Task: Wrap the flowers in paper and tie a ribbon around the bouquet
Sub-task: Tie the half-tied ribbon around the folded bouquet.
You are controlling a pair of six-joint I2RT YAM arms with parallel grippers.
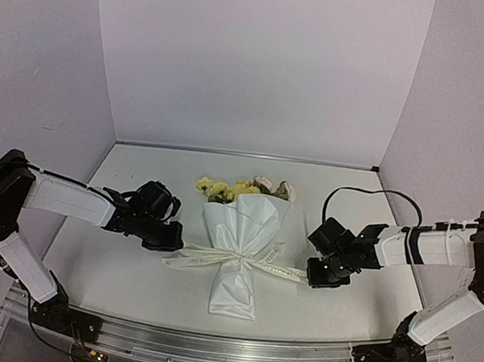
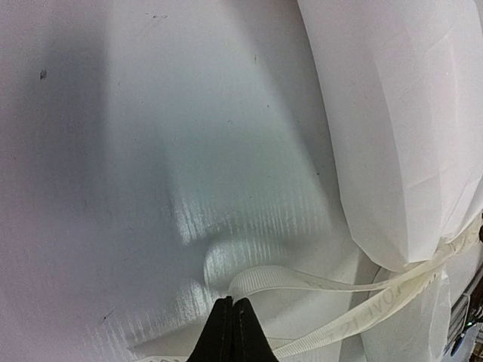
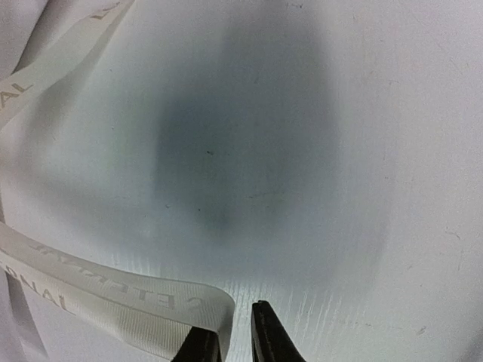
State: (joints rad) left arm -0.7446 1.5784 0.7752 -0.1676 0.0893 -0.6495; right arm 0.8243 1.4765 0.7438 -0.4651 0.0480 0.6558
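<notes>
Left gripper point(image 2: 232, 308): the fingers are seen pressed together, with a loop of ribbon caught between them. It is held low over the table point(image 1: 115, 280), just left of the bouquet point(image 1: 244, 232).
Right gripper point(image 3: 235, 332): the fingers are parted by a narrow gap and nothing is gripped. It is held low over the table, just right of the bouquet.
Bouquet: it is laid flat at mid-table between the two grippers, with the blooms toward the far wall and the tail end toward the arm bases.
Flowers point(image 1: 224, 188): yellow and cream blooms are seen at the wide far end of the wrap. The stems are hidden.
Paper point(image 1: 255, 220): a white sheet is wrapped round the flowers, cinched at the waist and flared below it.
Ribbon point(image 1: 218, 258): it is drawn round the waist, with lettered tails spread left and right on the table. A loop of the left tail is caught between the left fingertips. The right tail's end lies just beside one right finger.
</notes>
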